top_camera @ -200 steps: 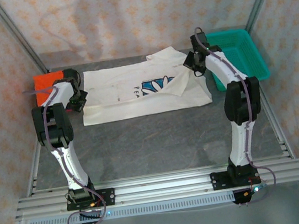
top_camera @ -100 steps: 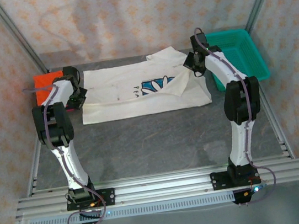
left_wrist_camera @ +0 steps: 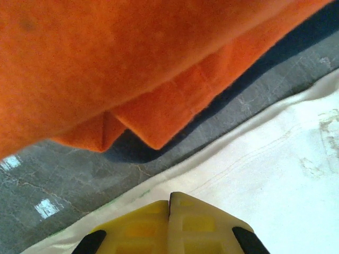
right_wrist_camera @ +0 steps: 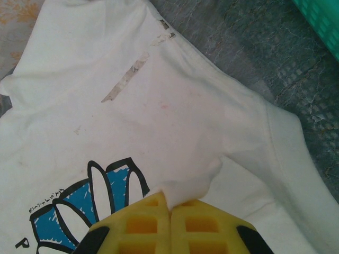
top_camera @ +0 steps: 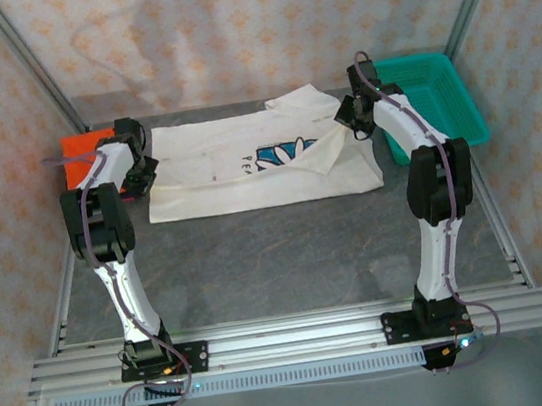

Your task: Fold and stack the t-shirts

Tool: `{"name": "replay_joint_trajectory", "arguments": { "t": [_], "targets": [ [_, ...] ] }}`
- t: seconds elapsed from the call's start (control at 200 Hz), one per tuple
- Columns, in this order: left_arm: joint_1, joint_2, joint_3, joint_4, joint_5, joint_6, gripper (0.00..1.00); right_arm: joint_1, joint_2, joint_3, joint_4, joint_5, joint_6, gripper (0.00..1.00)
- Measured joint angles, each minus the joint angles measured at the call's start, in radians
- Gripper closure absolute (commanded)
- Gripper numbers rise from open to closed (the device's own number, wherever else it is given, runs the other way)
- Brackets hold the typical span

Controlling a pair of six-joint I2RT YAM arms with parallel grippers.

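R end effector [right_wrist_camera: 170, 203] pinches white shirt [right_wrist_camera: 175, 106], per wrist cam; L end effector [left_wrist_camera: 169, 197] closed.

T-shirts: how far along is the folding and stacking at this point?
Done: the orange shirt lies folded at the far left of the table. In hand: the white shirt is spread flat with one flap turned onto its print; the right gripper pinches its cloth, the left gripper is shut at its hem. Left: finish folding the white shirt and stack it with the orange one.
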Motion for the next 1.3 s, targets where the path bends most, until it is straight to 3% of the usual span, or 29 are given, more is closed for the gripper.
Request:
{"name": "replay_joint_trajectory", "arguments": {
  "t": [0.115, 0.25, 0.28, 0.345, 0.395, 0.59, 0.731, 0.856, 0.951, 0.981, 1.116, 1.231, 1.296],
  "targets": [
    [0.0, 0.003, 0.017, -0.002, 0.005, 0.008, 1.0, 0.0, 0.0, 0.0, 0.0, 0.0, 0.0, 1.0],
    [0.0, 0.008, 0.029, -0.002, 0.014, 0.016, 0.91, 0.0, 0.0, -0.001, 0.0, -0.004, 0.0, 1.0],
    [0.0, 0.011, 0.031, -0.003, 0.016, 0.018, 0.82, 0.0, 0.0, -0.001, 0.0, -0.005, 0.001, 1.0],
    [0.0, 0.023, 0.039, -0.004, 0.018, 0.023, 0.51, 0.0, 0.0, -0.002, 0.001, -0.008, 0.001, 1.0],
    [0.0, 0.032, 0.042, -0.003, 0.021, 0.026, 0.36, 0.0, 0.0, -0.002, 0.001, -0.013, 0.001, 0.99],
    [0.0, 0.031, 0.034, 0.007, 0.022, 0.044, 0.0, 0.0, 0.0, -0.004, 0.005, -0.031, 0.004, 0.94],
    [-0.011, -0.012, 0.0, 0.007, 0.011, 0.072, 0.0, 0.0, 0.0, -0.005, 0.013, -0.039, 0.005, 0.86],
    [-0.051, -0.09, -0.038, 0.012, -0.015, 0.095, 0.0, -0.001, 0.0, -0.004, 0.026, -0.051, 0.01, 0.47],
    [-0.093, -0.15, -0.071, 0.028, -0.021, 0.101, 0.0, -0.002, 0.001, 0.002, 0.029, -0.053, 0.007, 0.31],
    [-0.105, -0.163, -0.079, 0.036, -0.02, 0.105, 0.06, -0.002, 0.003, 0.011, 0.024, -0.051, 0.005, 0.28],
    [-0.139, -0.164, -0.108, 0.071, 0.002, 0.115, 0.17, -0.002, 0.006, 0.043, 0.024, -0.02, -0.016, 0.26],
    [-0.141, -0.129, -0.131, 0.089, 0.027, 0.123, 0.41, -0.002, 0.0, 0.012, 0.038, -0.013, -0.024, 0.4],
    [-0.141, -0.106, -0.142, 0.093, 0.034, 0.118, 0.44, -0.002, -0.009, -0.042, 0.049, -0.027, -0.025, 0.45]
  ]
}}
